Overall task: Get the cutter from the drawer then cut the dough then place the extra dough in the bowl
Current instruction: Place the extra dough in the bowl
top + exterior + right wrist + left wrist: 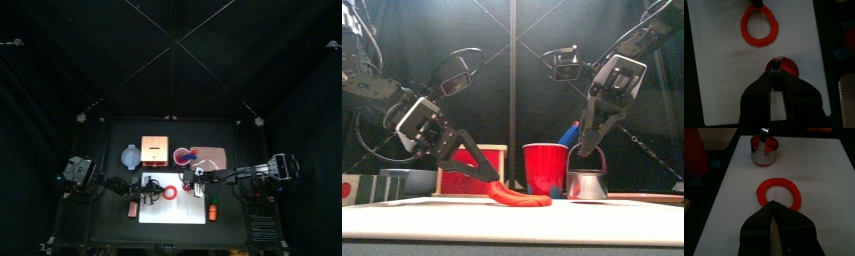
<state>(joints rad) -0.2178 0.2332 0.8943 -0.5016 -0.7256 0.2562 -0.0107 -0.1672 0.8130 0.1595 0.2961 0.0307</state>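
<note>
A ring of red dough (779, 193) lies on the white cutting board (824, 183). My left gripper (773, 204) is shut on the ring's near edge, and the front view shows that edge lifted slightly (520, 196). The round metal cutter (587, 184) stands on the board to the right of the ring. My right gripper (777, 63) is shut on its wire handle from above. Red dough (787, 70) shows inside the cutter. From the top, the ring (158, 191) and the cutter (197, 186) sit side by side.
Behind the board stand the wooden box (154, 150) with its red drawer front (473, 170), the blue-grey bowl (130, 157) to its left, the red cup (545, 168) with toy knives, and the pink tray (211, 155) at the back right.
</note>
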